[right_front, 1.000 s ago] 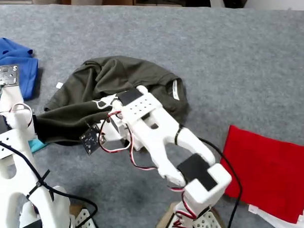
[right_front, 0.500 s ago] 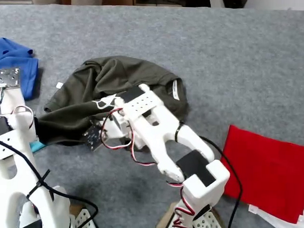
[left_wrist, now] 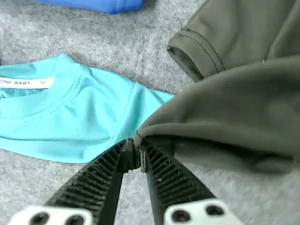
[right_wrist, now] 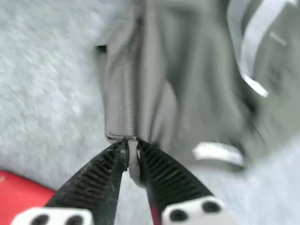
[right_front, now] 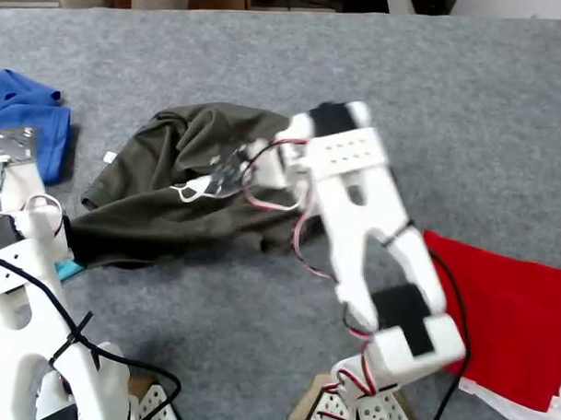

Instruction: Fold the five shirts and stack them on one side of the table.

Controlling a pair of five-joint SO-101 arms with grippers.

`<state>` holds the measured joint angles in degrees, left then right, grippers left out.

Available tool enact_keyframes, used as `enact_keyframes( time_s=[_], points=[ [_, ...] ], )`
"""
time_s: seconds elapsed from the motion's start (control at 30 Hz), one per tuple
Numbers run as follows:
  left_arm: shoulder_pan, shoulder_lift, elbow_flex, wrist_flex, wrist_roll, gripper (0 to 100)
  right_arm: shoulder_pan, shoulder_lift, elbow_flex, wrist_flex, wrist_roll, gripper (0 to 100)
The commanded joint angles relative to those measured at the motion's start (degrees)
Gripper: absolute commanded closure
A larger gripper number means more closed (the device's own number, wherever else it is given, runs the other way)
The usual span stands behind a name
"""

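Right gripper [right_wrist: 132, 159], clamped on the olive shirt [right_front: 162, 160], is swinging outward, seemingly spreading it; left gripper [left_wrist: 136, 157] is pinching its corner.

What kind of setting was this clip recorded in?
Probably a lab or workshop test bench: a grey felt-covered table, a white left arm and right arm based at its near edge, and an olive shirt, a red shirt and a blue shirt laid out as practice pieces.

Middle shirt [right_front: 162, 183] on the counter [right_front: 450, 105]: my left end effector [left_wrist: 136, 157] at its near-left corner, right end effector [right_wrist: 132, 157] at its right edge; folded shirt [right_front: 512, 310] near-right.
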<state>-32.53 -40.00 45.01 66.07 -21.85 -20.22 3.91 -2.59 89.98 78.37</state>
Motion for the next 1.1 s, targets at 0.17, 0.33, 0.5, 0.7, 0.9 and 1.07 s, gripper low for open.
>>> enact_keyframes(
  time_s=[0.17, 0.33, 0.5, 0.7, 0.9, 1.07],
  points=[
    [6.42, -1.01, -22.77, 11.52, 15.82, 98, 6.20, -23.25, -10.07, 0.62, -19.60, 99.3],
    [14.07, -1.01, -43.16, 22.07, 15.82, 98, 10.59, -32.31, -20.44, -2.37, -31.38, 99.3],
    [18.37, -1.01, -64.00, 30.07, 15.82, 98, 20.00, -33.71, -35.38, -4.31, -43.43, 99.3],
    [17.93, -1.01, -82.20, 30.95, 15.65, 98, 29.67, -33.01, -48.84, -10.73, -53.36, 99.3],
    [17.85, -0.92, -93.89, 30.86, 15.47, 98, 30.90, -33.45, -55.08, -19.43, -56.00, 99.3],
    [17.85, -1.10, -96.62, 31.56, 15.38, 98, 30.73, -33.54, -58.24, -20.31, -56.00, 99.3]
  ],
)
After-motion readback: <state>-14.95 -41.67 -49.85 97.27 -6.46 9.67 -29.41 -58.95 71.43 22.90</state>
